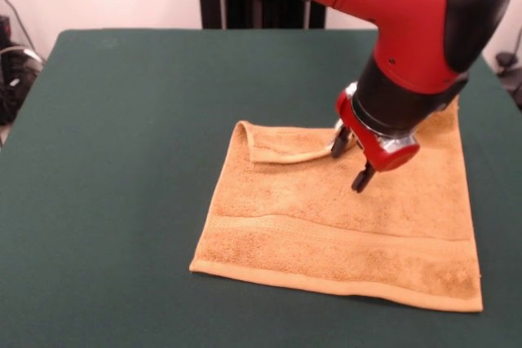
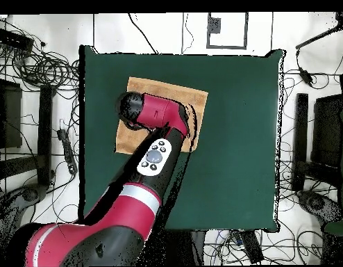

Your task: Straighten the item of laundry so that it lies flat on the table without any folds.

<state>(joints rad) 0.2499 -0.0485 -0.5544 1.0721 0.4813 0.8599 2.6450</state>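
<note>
The towel (image 1: 342, 226) is lying on the table (image 1: 122, 160), sitting right of centre in the front view and nearer the camera's edge than the pedestal's. Its far left corner is lying folded over onto the cloth, the flap running rightward along the far edge toward the gripper (image 1: 352, 160). The gripper is hanging over the towel's far part — one fingertip (image 1: 338, 148) at the flap's right end, the other (image 1: 360, 182) just above the cloth nearer the camera. The arm (image 1: 408, 30) is coming down from the upper right, covering the towel's far right corner. In the overhead view the arm (image 2: 143, 174) is reaching up from the bottom over the towel (image 2: 160, 94), which is lying in the table's (image 2: 237, 139) upper left part — near the top edge.
</note>
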